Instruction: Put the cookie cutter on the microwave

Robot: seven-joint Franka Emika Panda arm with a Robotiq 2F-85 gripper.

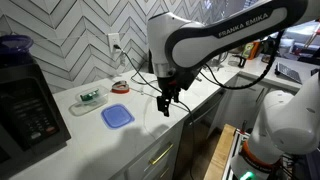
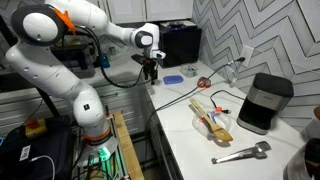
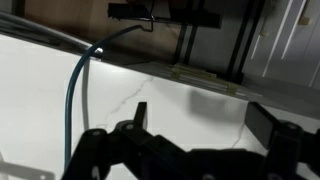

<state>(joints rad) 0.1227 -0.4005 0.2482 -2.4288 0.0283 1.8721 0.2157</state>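
The small red cookie cutter (image 1: 119,87) lies on the white counter near the tiled wall; it also shows in an exterior view (image 2: 203,82). The black microwave (image 1: 25,105) stands at the counter's end, in both exterior views (image 2: 181,45). My gripper (image 1: 167,103) hangs above the counter near its front edge, apart from the cutter, and also shows in an exterior view (image 2: 152,70). In the wrist view the gripper (image 3: 200,118) is open and empty over bare white counter. The cutter and microwave are out of the wrist view.
A flat blue square lid (image 1: 117,116) lies between gripper and microwave. A small green item (image 1: 90,97) sits in a clear container. A black appliance (image 2: 265,102), metal tongs (image 2: 240,153) and a tray of utensils (image 2: 212,118) occupy the counter's other end. A cable (image 3: 75,90) crosses the counter.
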